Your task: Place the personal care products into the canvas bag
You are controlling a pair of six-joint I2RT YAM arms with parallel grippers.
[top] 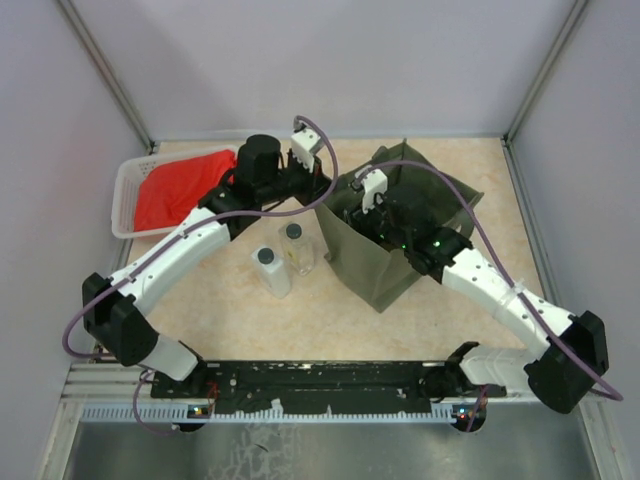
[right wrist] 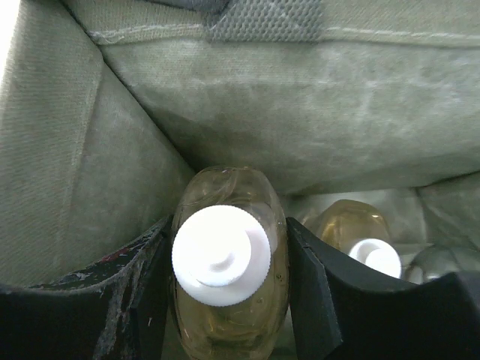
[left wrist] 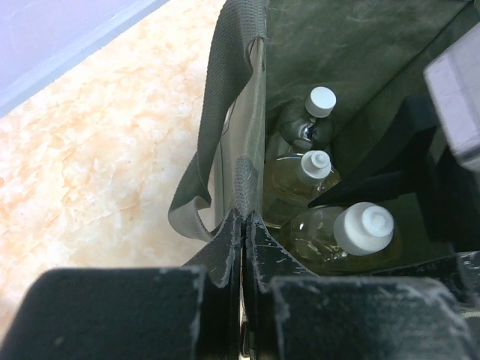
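The olive-green canvas bag [top: 368,270] stands open right of centre. My left gripper [top: 322,190] is shut on the bag's rim at its handle strap [left wrist: 238,176], holding that side up. My right gripper [top: 378,215] reaches down inside the bag and is shut on a clear amber bottle with a white cap [right wrist: 225,255]. A second amber bottle [right wrist: 360,232] lies beside it. The left wrist view shows three white-capped bottles in the bag [left wrist: 337,45]. A white bottle with a dark-grey cap [top: 272,270] and a clear bottle with a black cap [top: 296,247] stand on the table left of the bag.
A white lattice basket [top: 125,200] holding a red cloth [top: 180,190] sits at the back left. Grey walls close in the table at the back and sides. My arm cables loop over the bag.
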